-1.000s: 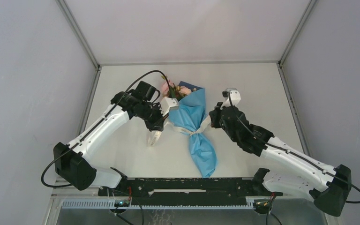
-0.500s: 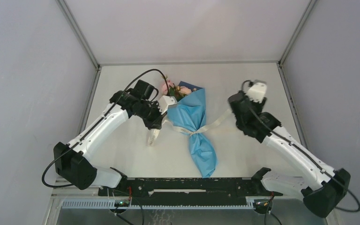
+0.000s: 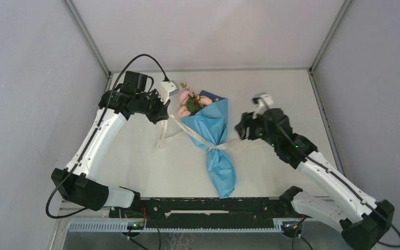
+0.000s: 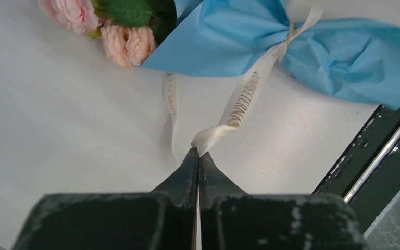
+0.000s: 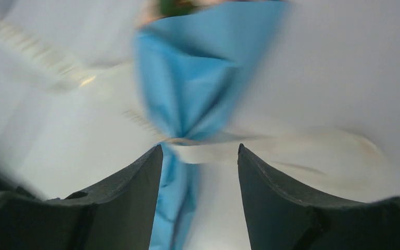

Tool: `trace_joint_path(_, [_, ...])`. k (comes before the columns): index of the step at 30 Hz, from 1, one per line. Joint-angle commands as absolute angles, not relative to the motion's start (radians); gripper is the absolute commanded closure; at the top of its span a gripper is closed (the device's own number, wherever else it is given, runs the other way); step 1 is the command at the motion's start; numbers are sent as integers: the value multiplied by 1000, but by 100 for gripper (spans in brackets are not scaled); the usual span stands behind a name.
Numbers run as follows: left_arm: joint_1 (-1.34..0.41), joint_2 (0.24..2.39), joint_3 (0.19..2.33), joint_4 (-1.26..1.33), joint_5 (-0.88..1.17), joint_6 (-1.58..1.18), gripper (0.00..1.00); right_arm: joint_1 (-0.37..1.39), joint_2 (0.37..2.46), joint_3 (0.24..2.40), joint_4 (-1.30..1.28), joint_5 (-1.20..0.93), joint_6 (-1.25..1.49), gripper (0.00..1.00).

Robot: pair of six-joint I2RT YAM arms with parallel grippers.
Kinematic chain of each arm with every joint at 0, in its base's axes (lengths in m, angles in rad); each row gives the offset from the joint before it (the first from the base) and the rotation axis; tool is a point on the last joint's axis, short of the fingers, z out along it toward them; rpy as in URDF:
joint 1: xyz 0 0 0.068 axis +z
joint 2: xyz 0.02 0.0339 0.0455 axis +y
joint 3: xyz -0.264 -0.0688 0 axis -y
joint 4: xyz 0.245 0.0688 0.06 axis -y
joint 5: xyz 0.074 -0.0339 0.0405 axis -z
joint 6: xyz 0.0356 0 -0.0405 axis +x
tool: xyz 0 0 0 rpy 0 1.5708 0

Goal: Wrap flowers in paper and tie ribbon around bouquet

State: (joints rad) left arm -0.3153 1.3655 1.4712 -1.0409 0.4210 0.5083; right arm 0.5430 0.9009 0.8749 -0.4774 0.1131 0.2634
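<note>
Blue paper cone (image 3: 208,129) holds pink flowers (image 3: 187,103) | left end effector (image 4: 197,152) pinches ribbon (image 4: 242,99) | right end effector (image 5: 200,150) wide, perhaps astride ribbon

Blue, pink and cream are showing against an off-white table (image 3: 271,94).

We are seeing the paper (image 3: 216,161) showing sky blue, with a darker blue corner by the flowers (image 4: 127,44), whose blooms are glowing pale pink among deep green leaves (image 4: 130,9). The ribbon (image 4: 239,101) is showing cream-white with faint gold-brown lettering along it. The left arm (image 3: 101,140) and the right arm (image 3: 333,179) are showing white shells with black joints.
</note>
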Motion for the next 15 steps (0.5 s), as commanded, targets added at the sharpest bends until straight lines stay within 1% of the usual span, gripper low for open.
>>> trace_joint_path(1, [-328, 1354, 1492, -1010, 555, 517, 100, 759, 973, 841, -99, -224, 24, 36])
trace_joint_path(4, [-393, 1391, 1482, -1027, 565, 506, 100, 820, 1075, 830, 107, -309, -50, 34])
trace_joint_path(7, [-453, 1404, 1478, -1026, 616, 491, 100, 827, 1177, 829, 234, -375, -75, 33])
trace_joint_path(12, [-473, 1373, 1445, -992, 696, 467, 100, 829, 1300, 830, 344, -445, -35, 33])
trace_joint_path(15, [-477, 1365, 1429, -983, 712, 462, 100, 838, 1347, 830, 391, -413, -9, 35])
